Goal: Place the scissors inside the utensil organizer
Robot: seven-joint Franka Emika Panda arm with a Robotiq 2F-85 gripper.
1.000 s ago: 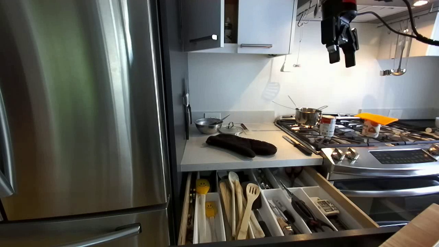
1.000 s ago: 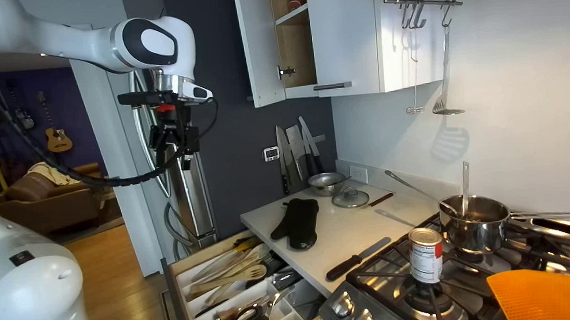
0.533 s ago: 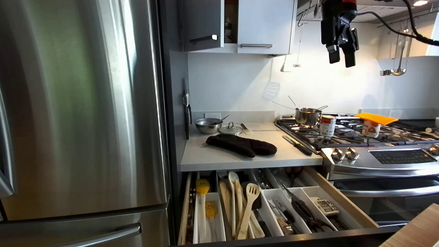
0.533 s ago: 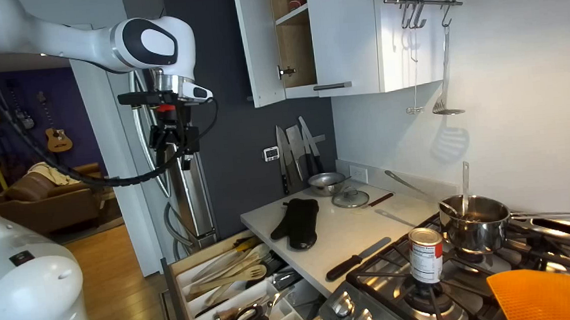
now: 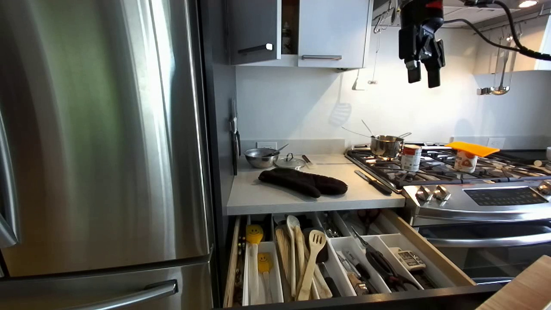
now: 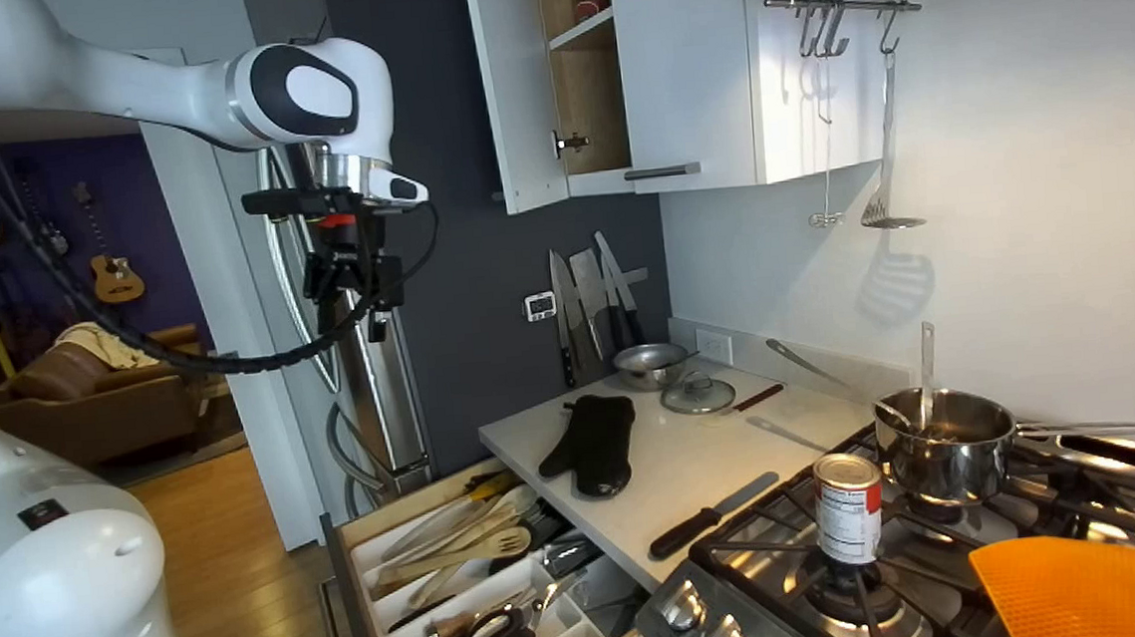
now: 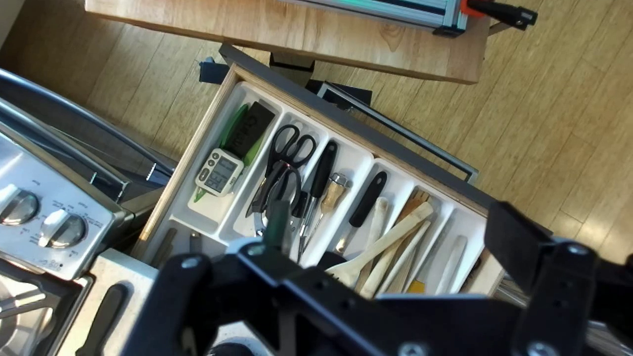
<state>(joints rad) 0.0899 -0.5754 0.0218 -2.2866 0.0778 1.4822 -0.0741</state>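
**Black, loop-handled scissors point(image 7: 282, 157) lie inside the white, long-compartmented utensil organizer point(image 7: 213, 211)**

The black two-fingered gripper point(image 5: 424, 82) hangs well above the organizer, its fingers wide apart with nothing between them. Pointing down like that, it seems ready for a reach into the organizer, though the aim cannot be told.

The scissors rest lengthwise in one narrow compartment of the organizer, probably because the slot suits their long shape. Their handles lie toward the organizer's front end, which would leave them the easier part to grasp. Other dark and metal pieces overlap them there; whether a second pair is among these cannot be told. If these are the scissors meant, the task looks met.

Around the organizer, the pale-wood drawer point(image 5: 428, 247) stands pulled out, presumably to expose it from above. A white digital timer point(image 7: 219, 172) sits in the organizer's compartment directly beside the scissors. A pale wooden slotted spoon point(image 5: 311, 260) lies over other handles in another compartment, likely for lack of room. Beyond the organizer, a black fabric oven mitt point(image 5: 292, 181) lies flat on the white counter point(image 5: 249, 202).
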